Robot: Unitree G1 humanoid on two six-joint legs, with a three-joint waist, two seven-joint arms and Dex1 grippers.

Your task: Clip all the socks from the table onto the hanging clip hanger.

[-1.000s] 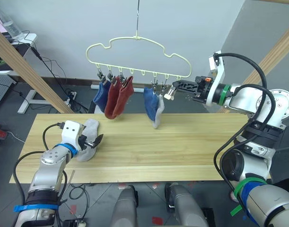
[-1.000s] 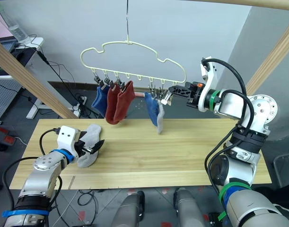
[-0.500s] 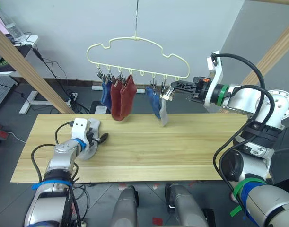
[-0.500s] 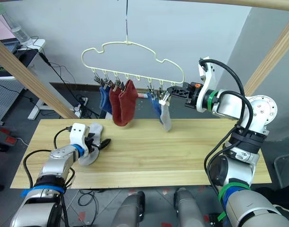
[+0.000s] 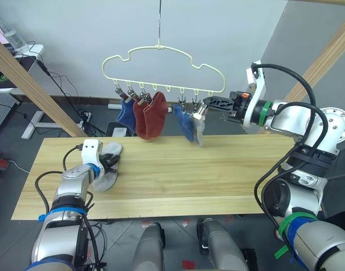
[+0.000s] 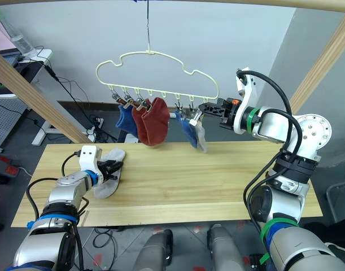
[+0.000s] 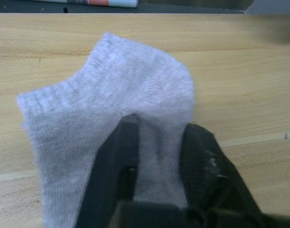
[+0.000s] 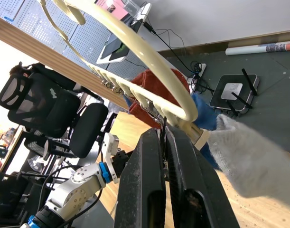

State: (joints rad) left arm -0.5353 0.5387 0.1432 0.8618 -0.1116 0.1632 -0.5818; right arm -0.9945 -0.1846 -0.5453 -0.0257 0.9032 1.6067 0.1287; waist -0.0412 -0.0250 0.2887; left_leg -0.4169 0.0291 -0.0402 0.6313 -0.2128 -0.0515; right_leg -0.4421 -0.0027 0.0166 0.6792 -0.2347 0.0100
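At nine o'clock on the worktop (image 5: 217, 175), left end effector (image 7: 156, 142) is closing on the last grey sock (image 5: 107, 165) lying flat. At twelve o'clock, clip hanger (image 5: 161, 65) carries a blue sock (image 5: 126, 113), two rust red socks (image 5: 151, 116), another blue sock (image 5: 186, 122), a hanging grey sock (image 5: 200, 130). At two o'clock, right end effector (image 8: 163, 142) closed on a clip (image 5: 198, 110).

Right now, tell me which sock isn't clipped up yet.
The light grey sock lying flat on the table, with the left gripper closing on it. The other five hang from the clip hanger.
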